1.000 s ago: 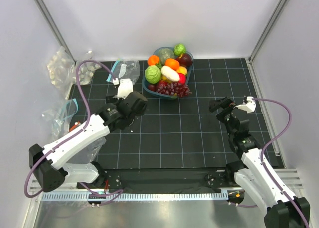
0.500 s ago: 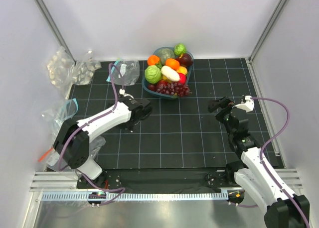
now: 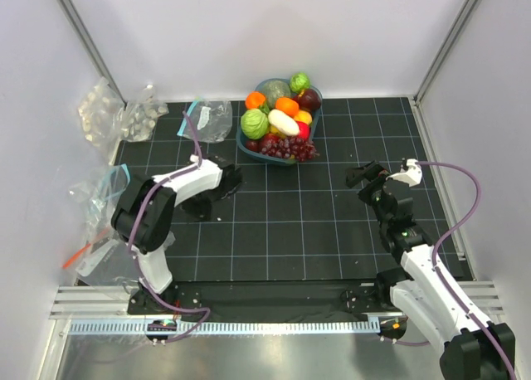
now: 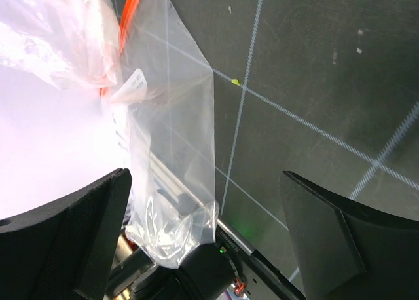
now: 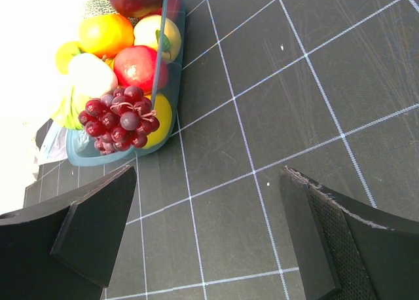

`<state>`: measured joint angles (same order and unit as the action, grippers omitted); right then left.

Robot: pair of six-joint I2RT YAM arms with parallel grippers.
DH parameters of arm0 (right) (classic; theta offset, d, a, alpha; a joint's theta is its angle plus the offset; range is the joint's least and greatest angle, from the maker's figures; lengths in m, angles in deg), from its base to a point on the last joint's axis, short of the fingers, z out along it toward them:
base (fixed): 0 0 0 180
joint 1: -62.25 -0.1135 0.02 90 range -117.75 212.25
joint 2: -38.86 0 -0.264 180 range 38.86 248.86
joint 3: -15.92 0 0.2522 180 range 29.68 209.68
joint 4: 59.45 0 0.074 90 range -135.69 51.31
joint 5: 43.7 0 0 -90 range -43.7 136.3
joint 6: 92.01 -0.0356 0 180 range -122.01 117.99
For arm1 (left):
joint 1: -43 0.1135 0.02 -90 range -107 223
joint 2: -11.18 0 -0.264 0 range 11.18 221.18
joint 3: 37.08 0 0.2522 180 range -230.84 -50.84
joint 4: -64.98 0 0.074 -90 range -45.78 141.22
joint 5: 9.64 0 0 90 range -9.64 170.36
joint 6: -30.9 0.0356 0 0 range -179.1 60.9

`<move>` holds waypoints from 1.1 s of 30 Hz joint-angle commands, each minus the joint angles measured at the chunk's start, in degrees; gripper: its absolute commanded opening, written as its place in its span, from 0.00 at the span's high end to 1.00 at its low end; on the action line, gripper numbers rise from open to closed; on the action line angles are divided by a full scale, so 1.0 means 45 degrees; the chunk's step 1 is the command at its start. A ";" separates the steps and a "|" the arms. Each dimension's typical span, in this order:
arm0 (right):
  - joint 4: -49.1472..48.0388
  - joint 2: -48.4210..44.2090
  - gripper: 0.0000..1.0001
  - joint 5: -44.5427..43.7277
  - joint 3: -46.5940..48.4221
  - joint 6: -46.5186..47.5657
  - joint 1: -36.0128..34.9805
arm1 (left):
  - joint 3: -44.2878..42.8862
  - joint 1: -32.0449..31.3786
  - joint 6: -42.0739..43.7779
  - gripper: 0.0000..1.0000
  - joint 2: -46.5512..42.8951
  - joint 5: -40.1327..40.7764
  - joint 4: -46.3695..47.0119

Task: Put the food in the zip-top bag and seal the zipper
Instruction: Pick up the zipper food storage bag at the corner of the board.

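Note:
The food (image 3: 279, 119) is piled in a blue bowl at the back centre: green cabbage, oranges, a white vegetable and purple grapes (image 5: 121, 116), with a red apple (image 5: 137, 67) beside them. The zip-top bag (image 3: 106, 262) lies crumpled at the near left beside the left arm's base, and its orange-red zipper (image 3: 76, 255) pokes out leftward. In the left wrist view the bag (image 4: 171, 123) and zipper (image 4: 131, 5) lie on the mat near the fingers. My left gripper (image 3: 217, 189) (image 4: 206, 238) is open and empty. My right gripper (image 3: 365, 177) (image 5: 209, 238) is open over bare mat, to the right of the bowl.
Clear bags with teal strips lie at the back left (image 3: 205, 116) and at the left edge (image 3: 106, 183). More crinkled clear bags (image 3: 112, 114) are heaped in the back left corner. The blue bowl's rim (image 5: 169, 64) faces the right gripper. White walls enclose the black gridded mat (image 3: 290, 222).
The left arm has folded back on itself, its elbow swinging in above its base while the gripper comes down near the mat's left centre. The right arm has hardly moved.

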<state>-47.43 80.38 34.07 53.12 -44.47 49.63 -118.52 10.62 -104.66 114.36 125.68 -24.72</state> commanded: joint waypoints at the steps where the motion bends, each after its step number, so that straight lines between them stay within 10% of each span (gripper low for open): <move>1: -0.0435 -0.0144 0.00 0.0023 0.0084 0.0158 0.0012 | -0.0214 0.0710 0.0144 0.00 0.0371 0.0085 -0.1288; 14: -0.0297 -0.0378 0.00 0.0061 0.0123 0.0138 0.0012 | -0.0331 0.3347 0.0046 0.05 0.3204 0.0319 -0.1445; 20: -0.0297 -0.0398 0.00 0.0061 0.0103 0.0079 0.0012 | -0.0448 0.4402 -0.1302 0.48 0.3673 0.1628 -0.2246; 22: -0.0317 -0.0417 0.00 0.0042 0.0084 0.0118 0.0012 | -0.0448 0.4422 -0.1185 0.72 0.3946 0.1608 -0.2167; 23: -0.0317 -0.0398 0.00 0.0022 0.0084 0.0119 -0.0007 | -0.0526 0.4384 -0.1165 1.00 0.4024 0.1667 -0.2148; 33: -0.0415 -0.0320 0.00 0.0120 0.0064 0.0099 0.0012 | -0.4093 0.0191 -0.0035 1.00 0.2973 0.0739 -0.1937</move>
<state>-47.39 79.59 34.11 53.12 -44.40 49.63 -130.15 17.55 -107.22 132.72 132.41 -25.75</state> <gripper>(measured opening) 0.996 0.011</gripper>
